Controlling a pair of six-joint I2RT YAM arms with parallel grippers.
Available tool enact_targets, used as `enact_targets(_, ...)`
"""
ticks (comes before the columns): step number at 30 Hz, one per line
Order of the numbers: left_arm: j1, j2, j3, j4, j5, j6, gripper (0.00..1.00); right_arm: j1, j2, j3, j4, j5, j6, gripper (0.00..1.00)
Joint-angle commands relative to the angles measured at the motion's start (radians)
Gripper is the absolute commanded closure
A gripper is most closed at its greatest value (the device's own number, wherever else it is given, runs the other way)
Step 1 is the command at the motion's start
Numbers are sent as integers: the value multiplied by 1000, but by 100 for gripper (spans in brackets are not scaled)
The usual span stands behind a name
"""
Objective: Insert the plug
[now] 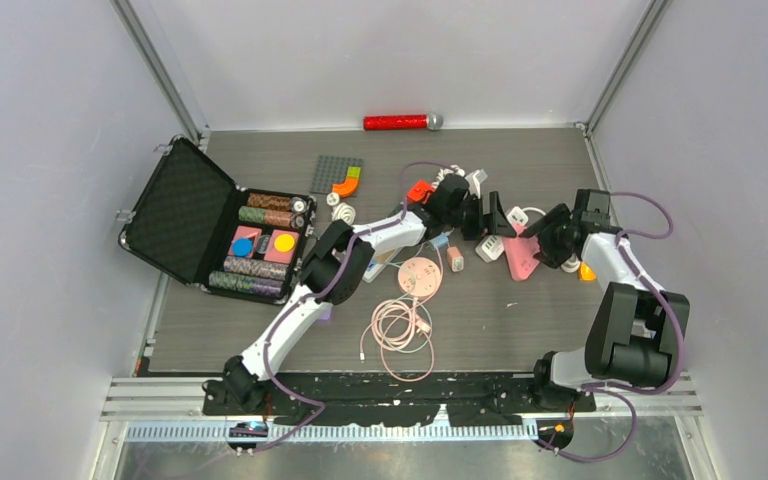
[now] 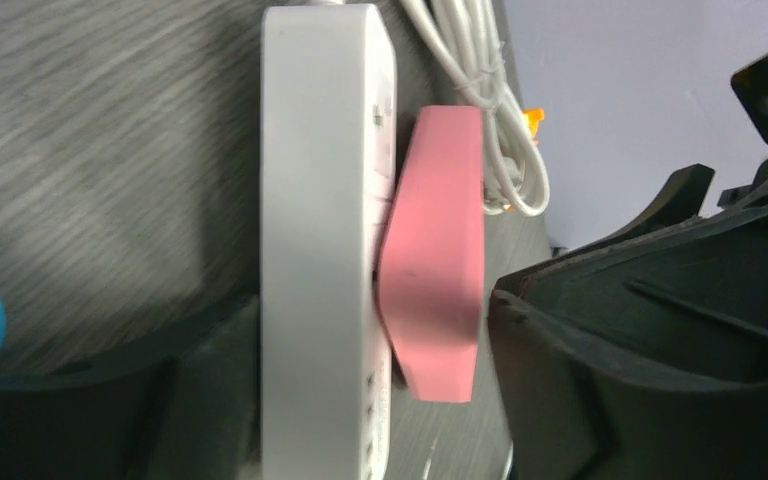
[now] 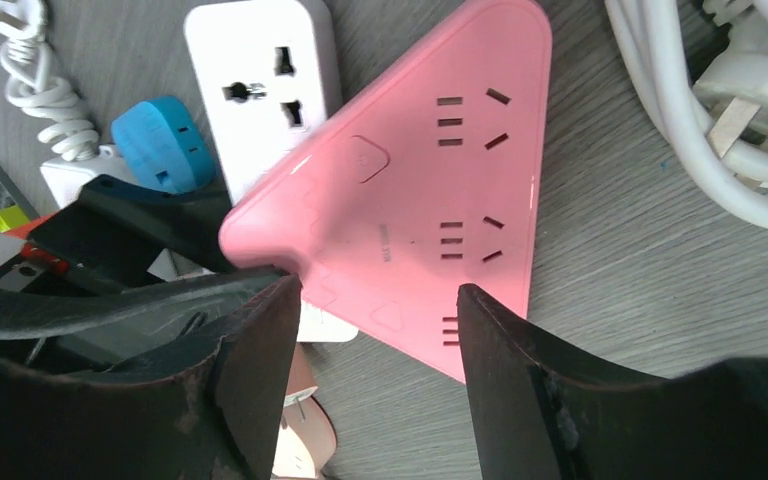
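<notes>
A pink triangular power strip (image 3: 430, 170) lies with one edge on a white power strip (image 3: 260, 70), right of the table's middle (image 1: 520, 255). In the left wrist view the white strip (image 2: 320, 250) and the pink one (image 2: 440, 260) show edge-on. My left gripper (image 2: 360, 310) is open, one finger on each side of the pair. My right gripper (image 3: 375, 290) is open above the pink strip's far part. A white plug with bare prongs (image 3: 750, 100) lies on its coiled cable beside the pink strip. A peach plug (image 3: 300, 420) lies left of the white strip.
A blue adapter (image 3: 160, 145) sits beside the white strip. An open black case of chips (image 1: 260, 240) stands at the left. A grey baseplate (image 1: 337, 172), a red microphone (image 1: 400, 122), a peach disc (image 1: 419, 275) and a pink coiled cable (image 1: 397, 330) lie around.
</notes>
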Motion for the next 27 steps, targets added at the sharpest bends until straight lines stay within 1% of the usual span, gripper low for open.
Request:
enact_targets(1,3,-123,-68,43,-31,44,6,4,-92,68,-24,26,-17,35)
enact_targets(2,6,-142,-82,48,-41,55,2,4,-106,78,-29,29,-22,33)
enact_targets(3,8,-165,-95,47,-51,70,1,4,-112,83,-33,33,-25,31)
enact_targets(8,18,-272,-158,29,-80,139,0,19,-154,134,-44,44,-70,25)
enact_targets(12,23,-377,-227,-11,-111,225,0,99,-144,212,-50,116,-163,22)
enact_targets(15,27,-468,-302,-52,-159,297,0,206,-82,286,-65,165,-235,22)
enact_targets(16,30,-498,-327,-64,-173,317,0,219,-57,321,-64,186,-247,22)
enact_targets(17,33,-533,-357,-74,-190,336,0,271,-25,337,-59,195,-269,23)
enact_targets(19,39,-618,-436,-109,-239,376,0,324,40,405,-63,241,-298,24)
enact_targets(24,60,-839,-646,-182,-430,480,0,411,210,491,-30,308,-354,25)
enact_targets(26,75,-923,-721,-215,-498,497,0,434,298,524,-26,310,-353,27)
enact_targets(27,84,-960,-759,-232,-532,505,0,451,316,539,-18,304,-355,28)
